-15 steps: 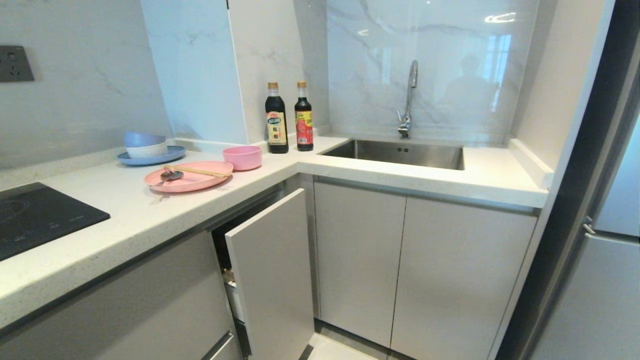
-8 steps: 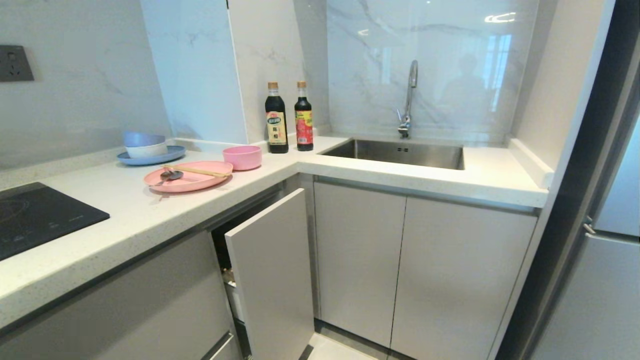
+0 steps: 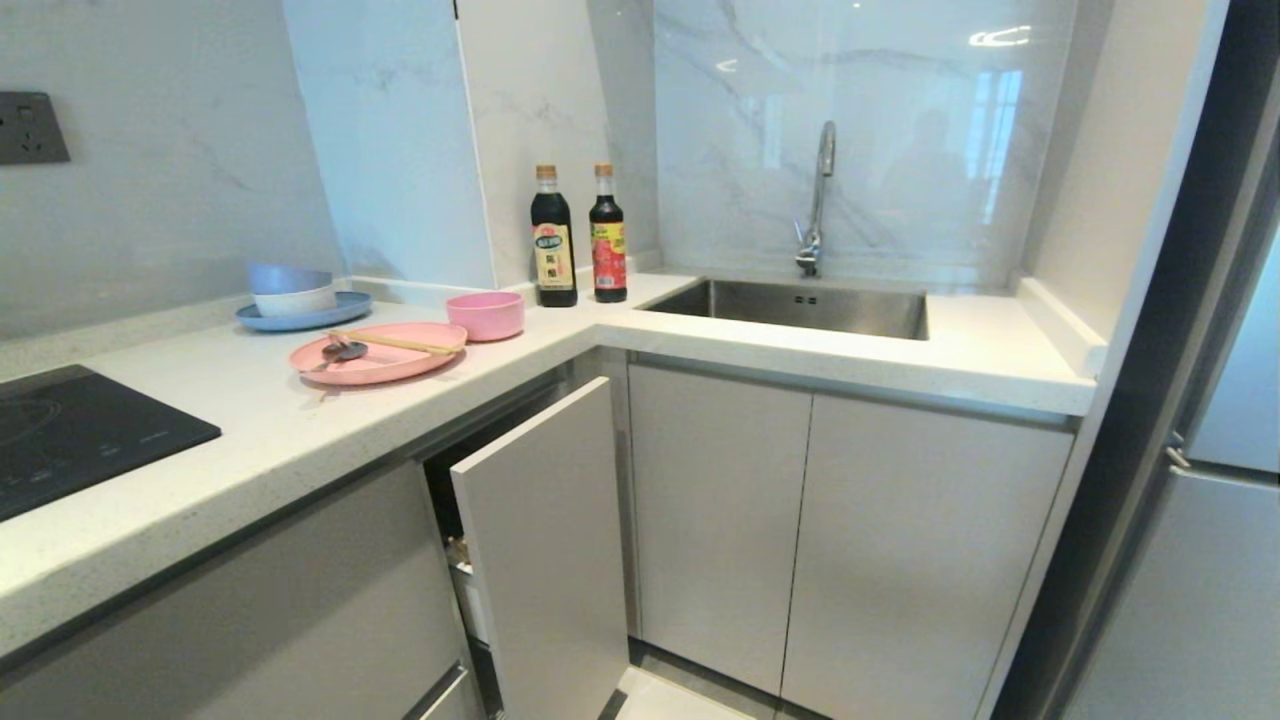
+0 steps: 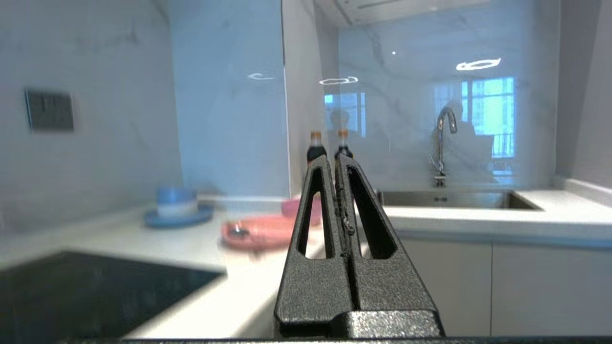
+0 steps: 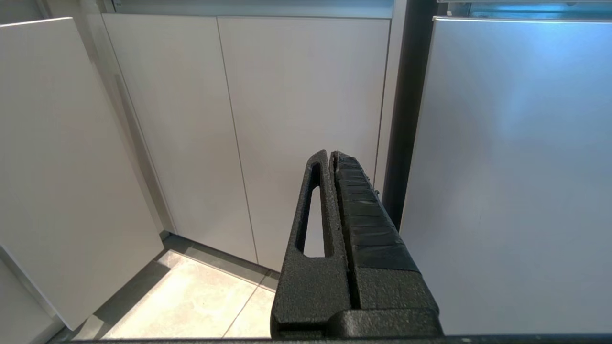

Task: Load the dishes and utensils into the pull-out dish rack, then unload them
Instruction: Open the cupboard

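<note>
Chrome rack (image 3: 462,560) mostly hidden behind cabinet front (image 3: 545,560).

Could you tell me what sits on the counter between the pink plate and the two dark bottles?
The pink bowl, seen in the head view, beside the pink plate and short of the bottles.

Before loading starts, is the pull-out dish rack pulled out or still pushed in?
Partly out: the pull-out dish rack's grey front stands proud of the neighbouring cabinet doors, exposing a dark gap.

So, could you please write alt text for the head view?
A pink plate holding chopsticks and a spoon sits on a white kitchen counter beside a pink bowl. Below, the pull-out dish rack stands slightly open; no gripper shows.
</note>
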Motion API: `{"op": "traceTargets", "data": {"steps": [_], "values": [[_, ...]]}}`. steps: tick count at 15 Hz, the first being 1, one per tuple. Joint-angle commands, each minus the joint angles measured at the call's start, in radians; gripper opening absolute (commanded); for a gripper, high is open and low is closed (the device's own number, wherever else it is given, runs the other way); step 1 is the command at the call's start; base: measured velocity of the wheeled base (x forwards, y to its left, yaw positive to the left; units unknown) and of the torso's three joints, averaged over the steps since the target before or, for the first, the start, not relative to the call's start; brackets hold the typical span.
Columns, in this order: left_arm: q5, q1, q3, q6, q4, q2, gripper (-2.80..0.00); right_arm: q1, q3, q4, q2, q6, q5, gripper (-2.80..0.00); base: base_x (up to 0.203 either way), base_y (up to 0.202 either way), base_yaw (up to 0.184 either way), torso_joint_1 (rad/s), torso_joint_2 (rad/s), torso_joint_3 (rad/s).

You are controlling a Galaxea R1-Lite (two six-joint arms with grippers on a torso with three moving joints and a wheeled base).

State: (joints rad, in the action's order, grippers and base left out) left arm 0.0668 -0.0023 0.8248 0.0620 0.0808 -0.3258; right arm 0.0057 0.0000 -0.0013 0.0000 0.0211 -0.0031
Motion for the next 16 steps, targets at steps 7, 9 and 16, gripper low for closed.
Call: {"op": "traceTargets", "data": {"steps": [7, 9, 16], "values": [[0.061, -0.066, 0.513, 0.098, 0.258, -0.802, -2.8, 0.001, 0.002, 0.0, 0.0, 0.0, 0.0, -2.8, 0.0, 0.0, 0.0, 0.0, 0.0, 0.0], [0.078, -0.105, 0.586, 0.091, 0.344, -0.957, -2.8, 0.0, 0.002, 0.0, 0.0, 0.0, 0.0, -2.8, 0.0, 0.0, 0.0, 0.0, 0.0, 0.0], [0.047, -0.309, 0.86, -0.043, 0.594, -1.347, -2.8, 0.0, 0.002, 0.0, 0.0, 0.0, 0.0, -2.8, 0.0, 0.0, 0.0, 0.0, 0.0, 0.0]]}}
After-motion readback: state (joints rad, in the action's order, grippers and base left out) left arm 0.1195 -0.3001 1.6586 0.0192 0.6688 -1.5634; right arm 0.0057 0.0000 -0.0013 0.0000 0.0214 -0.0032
